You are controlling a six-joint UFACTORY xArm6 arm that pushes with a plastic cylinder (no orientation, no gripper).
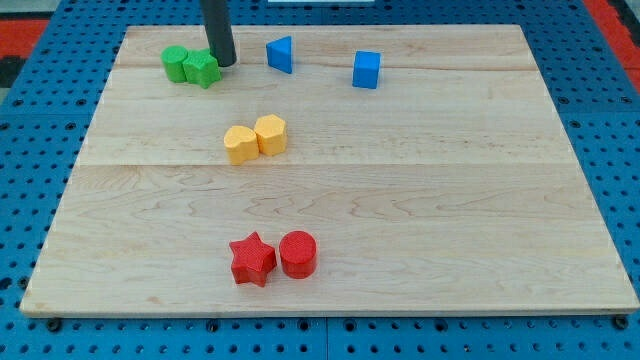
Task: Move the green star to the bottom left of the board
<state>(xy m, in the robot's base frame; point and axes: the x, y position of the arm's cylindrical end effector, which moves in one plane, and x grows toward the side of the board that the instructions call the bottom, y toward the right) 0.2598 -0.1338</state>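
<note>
- The red star [252, 259] and red cylinder [298, 253] lie nearest the camera, touching side by side near the board's bottom edge, a little left of centre.
- The green star [203, 70] sits near the top left of the board [450, 200], touching a second green block [176, 63] on its left; that one looks round, though I cannot be sure of its shape.
- My tip [224, 63] stands just beside the star's upper right, touching it or nearly so. It is a bare rod; it holds nothing and can only push.
- Risk: from this side a push would send the star left or down-left into the green neighbour, so both may travel together, or the star may turn and slip off the rod.
- Risk: the star's points give an uneven face, so an off-centre push would likely spin it rather than move it straight.
- Further out, a yellow pair [256, 138] sits mid-board, touching each other, right of a straight path downward; a push that drifts right could knock them.
- The red pair lies right of the bottom-left corner, so it is likely safe unless the path swings wide.
- The blue triangle [281, 54] and blue cube [367, 70] stand to the right along the top, well away from the route.
</note>
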